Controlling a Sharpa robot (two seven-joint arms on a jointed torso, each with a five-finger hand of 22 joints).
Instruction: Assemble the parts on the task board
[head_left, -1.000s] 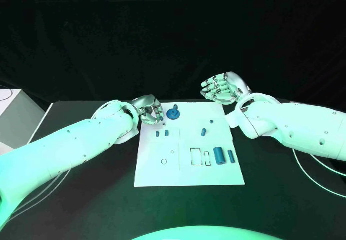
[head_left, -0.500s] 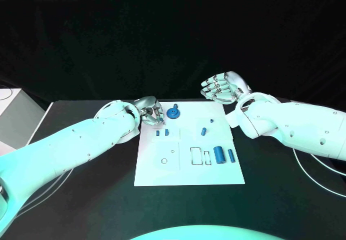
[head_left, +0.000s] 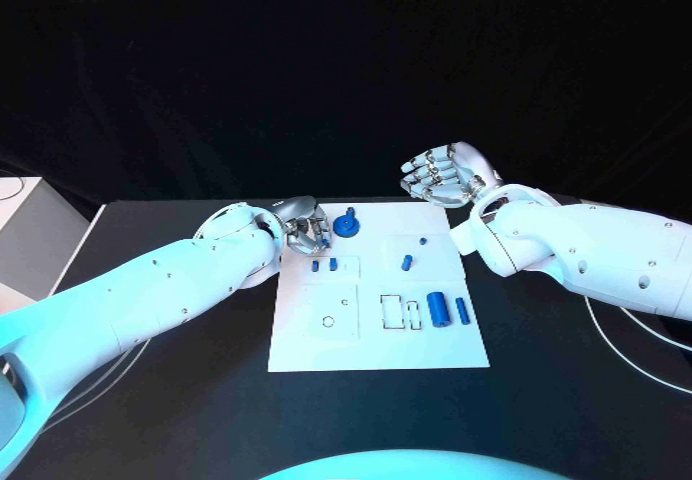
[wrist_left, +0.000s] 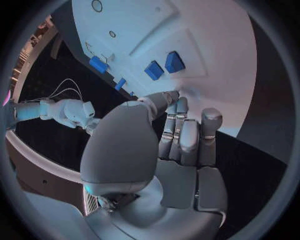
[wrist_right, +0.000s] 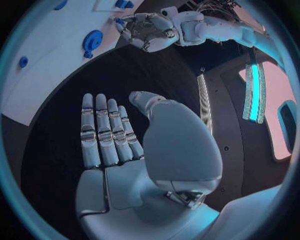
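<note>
Plainly unlettered task board (head_left: 378, 340), blue parts (head_left: 437, 309)

One task board (head_left: 378, 345); eight blue parts (head_left: 437, 309); two robot hands: left (head_left: 304, 232), right (head_left: 447, 174).

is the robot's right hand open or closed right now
Open. The right hand holds nothing; the right wrist view shows its fingers extended side by side, off the task board.

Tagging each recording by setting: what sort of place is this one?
Most likely a robot test bench in a lab: a black table against a dark backdrop, bearing a white task board with small blue parts, and cables lying beside it.
</note>
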